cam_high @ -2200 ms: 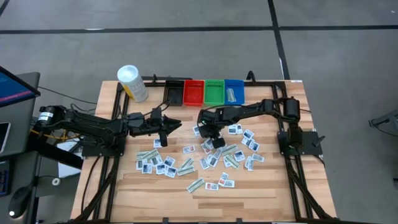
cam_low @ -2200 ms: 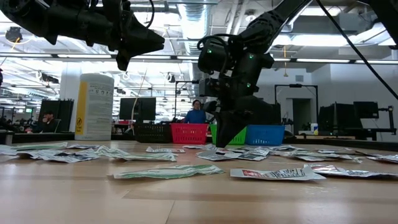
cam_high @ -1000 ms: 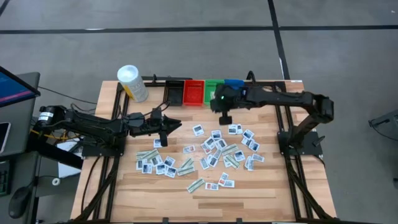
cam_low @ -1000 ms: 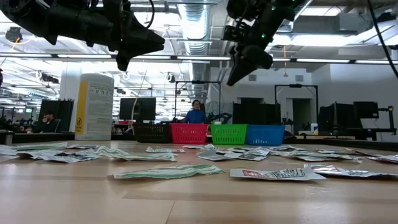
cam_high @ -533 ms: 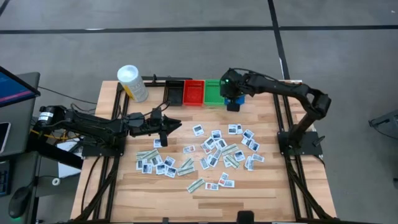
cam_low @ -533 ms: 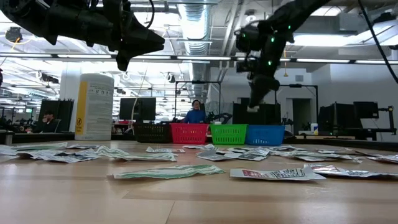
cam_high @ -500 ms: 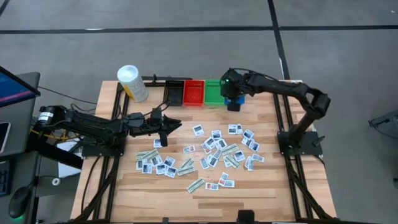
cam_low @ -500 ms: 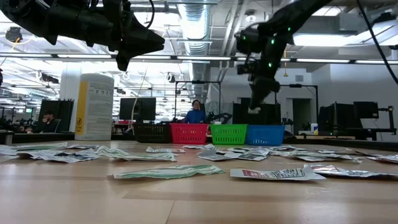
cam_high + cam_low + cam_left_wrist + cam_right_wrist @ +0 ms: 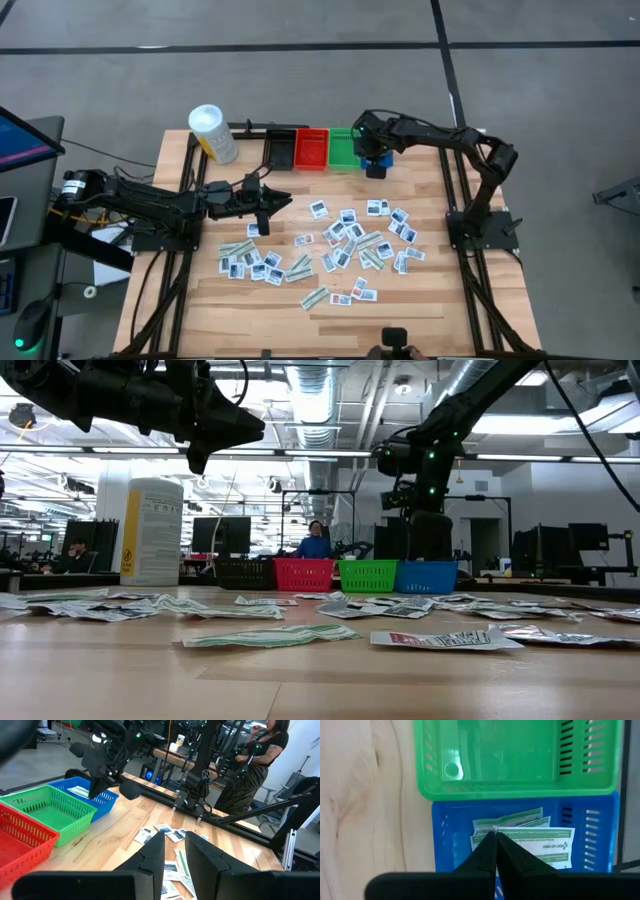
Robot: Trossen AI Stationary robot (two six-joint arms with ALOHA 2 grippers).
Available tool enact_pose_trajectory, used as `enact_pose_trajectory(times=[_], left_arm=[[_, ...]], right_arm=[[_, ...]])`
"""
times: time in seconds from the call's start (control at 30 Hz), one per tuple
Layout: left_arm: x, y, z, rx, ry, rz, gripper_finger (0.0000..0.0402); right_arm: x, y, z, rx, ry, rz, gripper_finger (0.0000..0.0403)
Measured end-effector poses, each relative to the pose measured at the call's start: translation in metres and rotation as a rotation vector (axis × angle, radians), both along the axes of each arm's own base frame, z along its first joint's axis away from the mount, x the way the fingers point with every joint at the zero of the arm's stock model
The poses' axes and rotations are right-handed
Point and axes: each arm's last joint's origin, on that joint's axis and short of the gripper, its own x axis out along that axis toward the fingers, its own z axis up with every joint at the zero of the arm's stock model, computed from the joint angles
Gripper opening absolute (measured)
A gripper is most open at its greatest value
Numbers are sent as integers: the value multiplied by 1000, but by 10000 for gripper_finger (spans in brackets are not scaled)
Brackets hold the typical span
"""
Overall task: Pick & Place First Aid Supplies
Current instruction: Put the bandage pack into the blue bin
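Several small white first aid packets (image 9: 345, 243) lie flat across the middle of the wooden table. My right gripper (image 9: 495, 834) points steeply down over the blue bin (image 9: 440, 835) at the table's far edge, shut on one white packet (image 9: 535, 847). More packets, among them a pale-green strip (image 9: 512, 817), lie on the bin's floor. In the low view my right gripper (image 9: 430, 550) reaches down to the blue bin (image 9: 425, 577). My left gripper (image 9: 175, 852) hovers level above the table's left half with its fingers apart and nothing between them. My right gripper pinches the white packet by its corner (image 9: 501, 833) between its two fingertips. The fingers come from above, slanting steeply down. The packet hangs over the inside of the blue bin, printed face up; whether it touches the packets below I cannot tell.
A green bin (image 9: 344, 147), a red bin (image 9: 311, 148) and a black bin (image 9: 280, 148) stand in a row left of the blue one. A white-capped yellow bottle (image 9: 212, 133) stands at the far left. A person (image 9: 257, 755) stands beyond the table's right side.
My right gripper has moved from the packets in the middle of the table to above the blue bin at the far edge. It has risen and tipped more steeply down, staying shut on the packet, which has gone up with it toward the bin.
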Motion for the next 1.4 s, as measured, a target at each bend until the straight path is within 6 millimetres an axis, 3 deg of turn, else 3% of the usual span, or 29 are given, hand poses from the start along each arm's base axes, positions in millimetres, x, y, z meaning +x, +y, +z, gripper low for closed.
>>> enact_pose_trajectory(times=[0.33,0.83,1.03,1.23,1.4], left_arm=[[0,0,0,-16,-3,1,76],[0,0,0,-16,-3,1,76],[0,0,0,-16,-3,1,76],[0,0,0,-16,-3,1,76],[0,0,0,-16,-3,1,76]], right_arm=[[0,-3,0,0,-14,-7,5],[-2,2,1,35,38,-39,97],[-2,23,38,47,-86,-55,98],[-7,60,84,55,-257,0,96],[-14,94,103,126,-285,116,96]])
